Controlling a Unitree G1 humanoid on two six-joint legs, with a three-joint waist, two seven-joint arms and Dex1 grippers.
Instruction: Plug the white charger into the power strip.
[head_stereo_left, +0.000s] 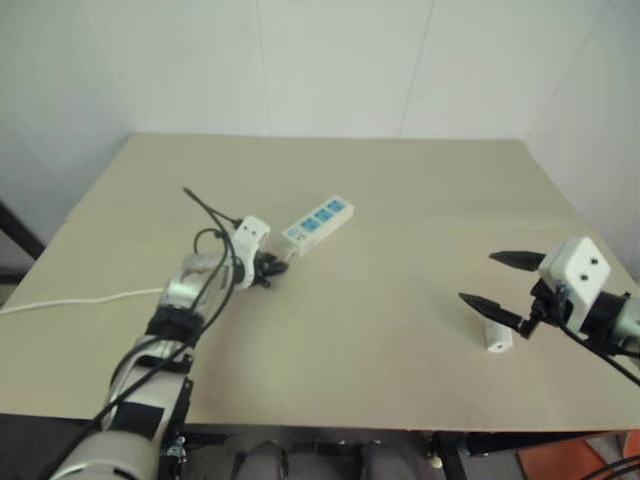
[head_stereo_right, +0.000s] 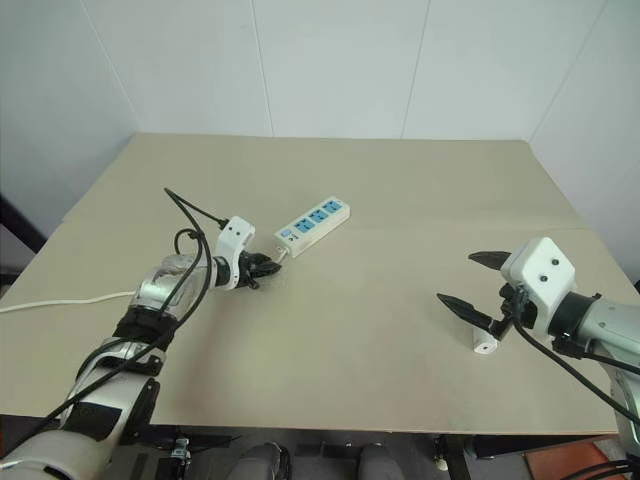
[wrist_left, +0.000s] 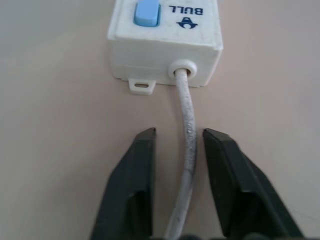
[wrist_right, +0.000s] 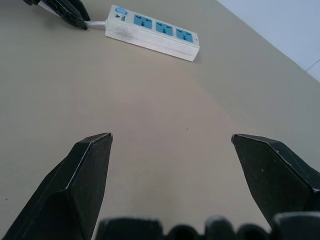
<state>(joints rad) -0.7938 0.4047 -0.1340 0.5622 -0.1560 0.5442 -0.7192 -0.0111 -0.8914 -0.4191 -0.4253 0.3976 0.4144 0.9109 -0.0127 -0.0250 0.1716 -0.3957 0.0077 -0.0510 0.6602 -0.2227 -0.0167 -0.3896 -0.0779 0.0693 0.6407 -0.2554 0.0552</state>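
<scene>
Left claw (wrist_left: 177, 150): 2 black fingers (wrist_left: 135, 180) narrowed around the power strip's thin white cable (wrist_left: 187, 130), just behind the switch end. A slim gap shows on each side of the cable, so can't tell whether the pads actually press it or only bracket it. Lower part of the cable is cut off at the frame edge between the finger bases.

Right claw (head_stereo_right: 478, 283): spread wide, nothing between the fingers (wrist_right: 85, 175), hovering above the surface (head_stereo_left: 400, 200) near its right edge. Touches nothing.

White charger (head_stereo_right: 486, 343): lies on the surface just below and beside the right claw's nearer finger, on the near right side. Partly covered by that finger in the head views; too small to make out prongs or which way it faces. The fingertip doesn't touch it.

Power strip (head_stereo_left: 318, 222): flat on the surface, left of centre, angled diagonally, switch end toward the left claw, 3 blue socket faces (wrist_right: 164, 28) up, all free. Blue switch (wrist_left: 146, 12) and a "BULL" mark on the end cap; the rest of the strip is cut off in the left wrist view. Strip and charger are well apart.

A white cable (head_stereo_left: 80, 299) runs off the surface's left edge, its middle hidden behind the left arm.
</scene>
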